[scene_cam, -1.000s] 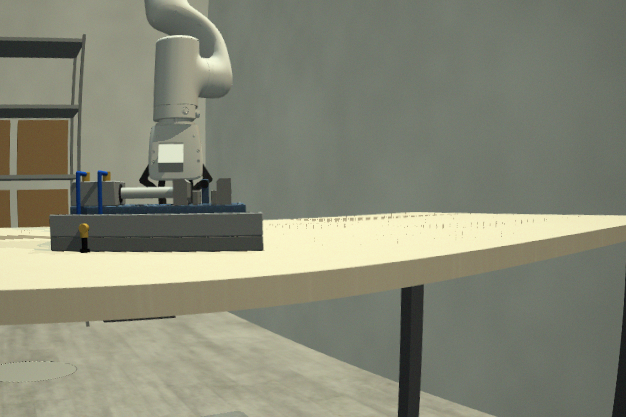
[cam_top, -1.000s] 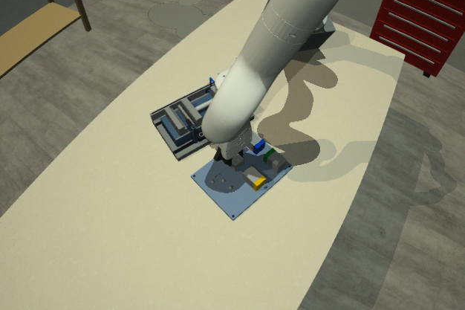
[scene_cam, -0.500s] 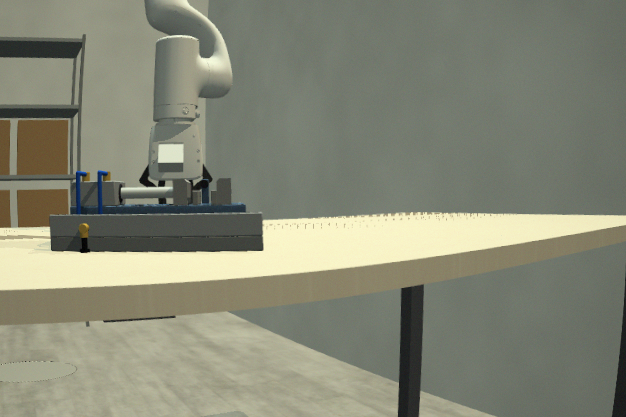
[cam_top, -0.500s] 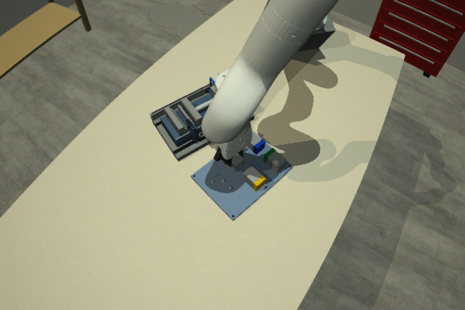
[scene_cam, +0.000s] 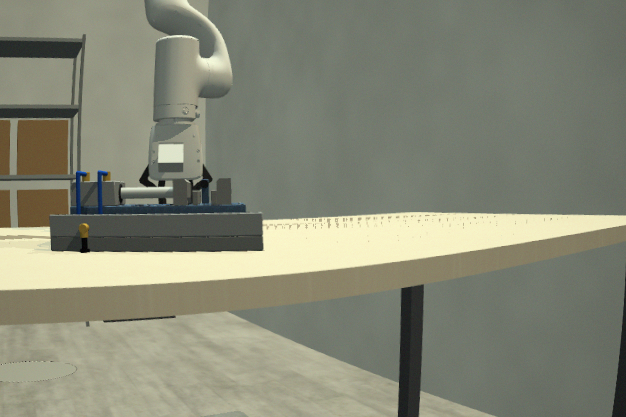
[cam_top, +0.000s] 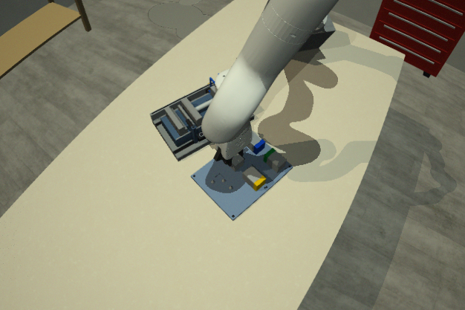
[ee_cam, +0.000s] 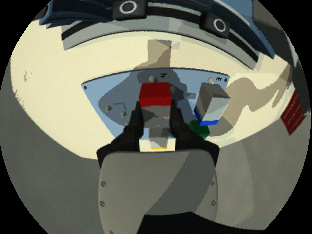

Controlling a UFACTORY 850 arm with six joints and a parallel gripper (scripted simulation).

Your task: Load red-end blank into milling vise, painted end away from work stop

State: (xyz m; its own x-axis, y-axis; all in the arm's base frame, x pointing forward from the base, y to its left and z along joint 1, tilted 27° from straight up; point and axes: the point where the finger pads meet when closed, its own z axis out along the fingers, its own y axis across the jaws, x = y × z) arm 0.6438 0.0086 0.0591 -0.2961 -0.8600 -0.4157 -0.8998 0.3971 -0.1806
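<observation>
The red-ended blank is between the fingers of my gripper, which is shut on its grey body. Its red end points toward the vise side in the wrist view. It is at the infeed plate; whether it touches the plate is hard to tell. The vise's fixed jaw and hosed-side jaw stand apart, with no blank visible between them. The work stop stands at their plate-side end.
Blanks with a blue end, a green end and a yellow end are on the infeed plate, right of or behind the held blank. Small round pegs stand on the plate. Blue hoses rise at the vise.
</observation>
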